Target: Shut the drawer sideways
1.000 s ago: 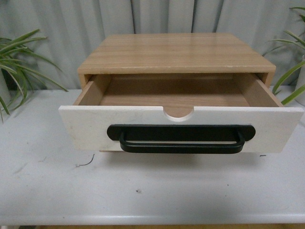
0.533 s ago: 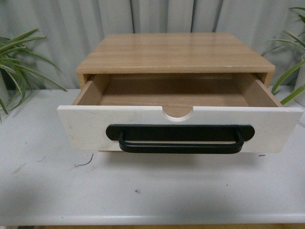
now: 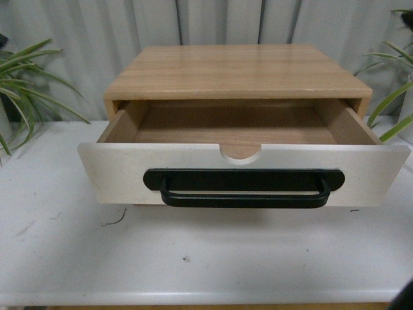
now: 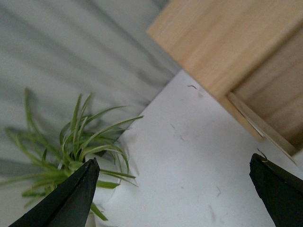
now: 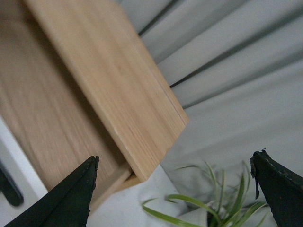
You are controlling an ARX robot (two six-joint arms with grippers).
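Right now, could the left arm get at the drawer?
Probably yes. The left claw hangs open over the table beside the drawer, with nothing between them; the plant stands off to the other side.

Soft, even light on my front feed.
I see a faint shadow under the drawer (image 3: 116,175) on the table (image 3: 213,255); both wrist feeds look hazy and soft-focused.

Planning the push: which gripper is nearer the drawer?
Right, it seems. The right gripper hangs close over the right end of the drawer; the left gripper is off its left side, over the table.
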